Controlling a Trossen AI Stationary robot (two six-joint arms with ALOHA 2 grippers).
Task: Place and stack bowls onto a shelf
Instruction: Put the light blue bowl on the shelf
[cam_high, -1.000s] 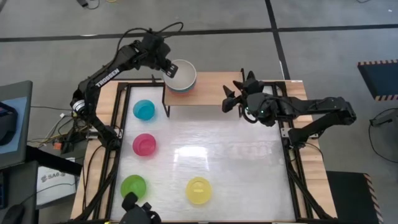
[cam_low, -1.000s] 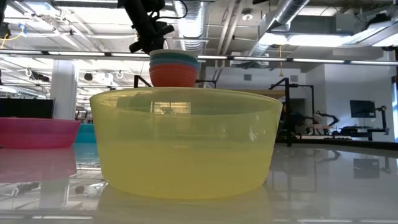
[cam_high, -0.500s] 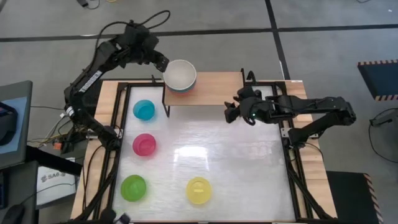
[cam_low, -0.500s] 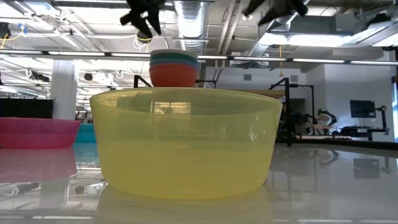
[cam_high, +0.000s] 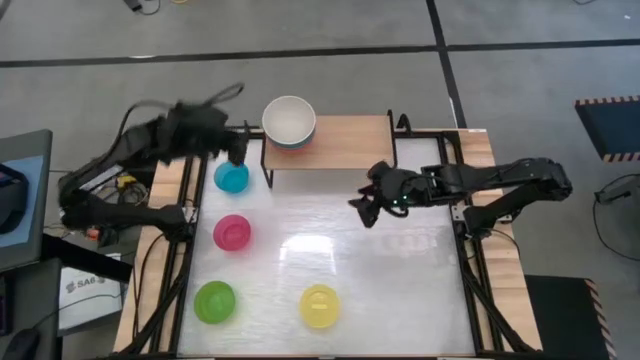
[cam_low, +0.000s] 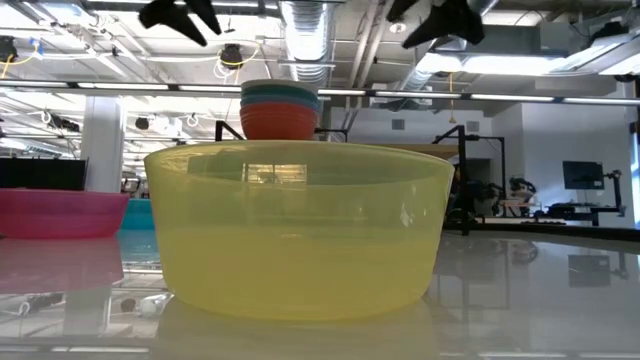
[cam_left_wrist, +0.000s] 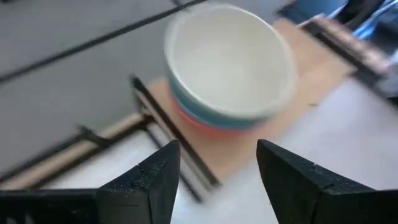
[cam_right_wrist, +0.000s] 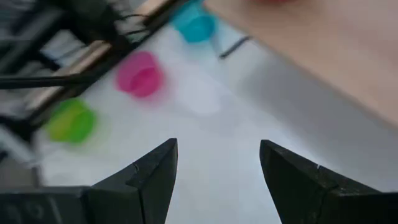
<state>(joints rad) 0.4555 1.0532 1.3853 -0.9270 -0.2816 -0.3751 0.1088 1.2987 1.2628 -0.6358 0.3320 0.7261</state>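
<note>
Three larger round plastic bowls sit nested in one stack (cam_high: 289, 122) on the shelf (cam_high: 345, 142), a light wooden rectangle on thin black legs; the white bowl (cam_left_wrist: 229, 59) is on top, with teal and red rims below it. The smaller cyan bowl (cam_high: 231, 177), magenta bowl (cam_high: 232, 233), lime green bowl (cam_high: 214, 301) and translucent yellow bowl (cam_high: 320, 306) rest apart on the glossy white counter (cam_high: 400, 290). The left end effector (cam_left_wrist: 211, 171), fingers spread and empty, hangs near the cyan bowl. The right end effector (cam_right_wrist: 214, 171), also spread and empty, hangs over the counter before the shelf. Ceiling ducts fill the room behind.
</note>
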